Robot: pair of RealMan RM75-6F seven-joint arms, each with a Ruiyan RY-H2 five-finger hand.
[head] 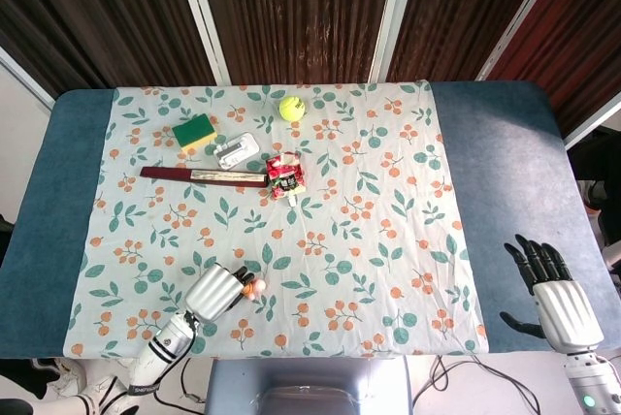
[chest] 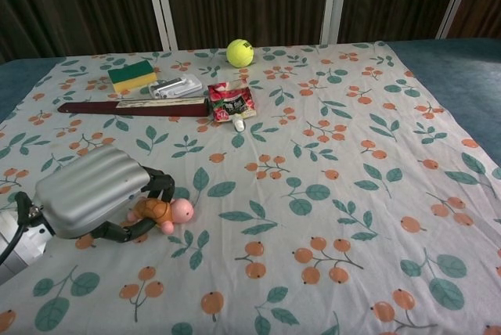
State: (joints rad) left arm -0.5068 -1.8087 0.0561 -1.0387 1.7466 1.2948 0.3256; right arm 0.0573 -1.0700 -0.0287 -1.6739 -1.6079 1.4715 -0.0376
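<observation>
Fingers of the left hand (chest: 94, 194) curl round a small toy turtle (chest: 163, 211) at the near left of the worktop (head: 505, 158), dark fingertips wrapped over its shell and under its belly, the pink head poking out to the right; the toy looks to sit on the floral cloth (chest: 329, 163), gripped but not clearly lifted. To do this well, the grasp wants to close evenly on the shell, not the head, so the toy cannot squirt out sideways; a slow, straight lift should keep the cloth from snagging and rucking under the fingertips. Further back lie a green-and-yellow sponge (chest: 131, 76), a long dark folded fan, a silvery packet (chest: 175, 86), a red pouch (chest: 231, 102) and a tennis ball (chest: 239, 52), all well apart from the toy. At the far right, the right hand (head: 555, 301) hovers off the cloth by the blue edge, fingers spread, holding nothing.
</observation>
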